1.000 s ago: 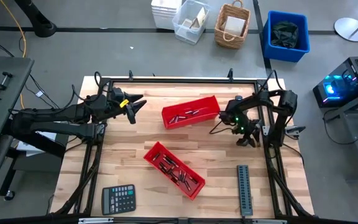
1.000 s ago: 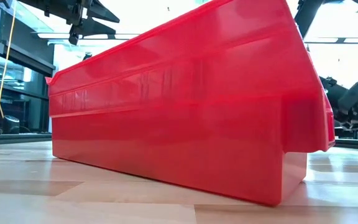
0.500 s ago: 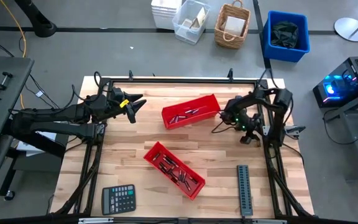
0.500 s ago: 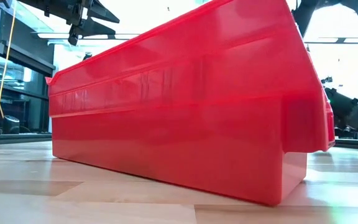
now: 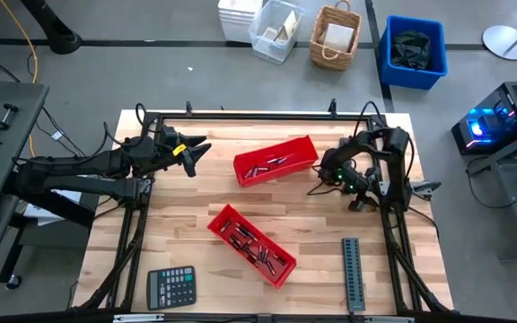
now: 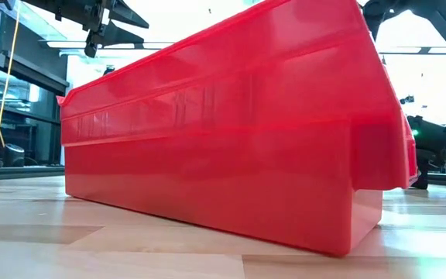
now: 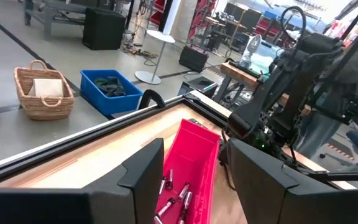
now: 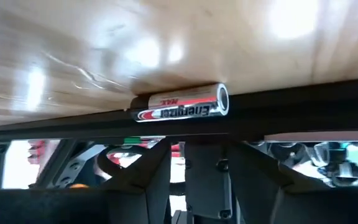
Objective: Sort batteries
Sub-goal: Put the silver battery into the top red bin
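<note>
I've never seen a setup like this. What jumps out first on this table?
Two bright red trays stand out on the pale wooden table: one near the middle back and one toward the front, both holding small batteries. On each side a dark robot arm reaches in, the left gripper hanging open above the table. By the right gripper, a single battery lies against the table's black frame.
</note>
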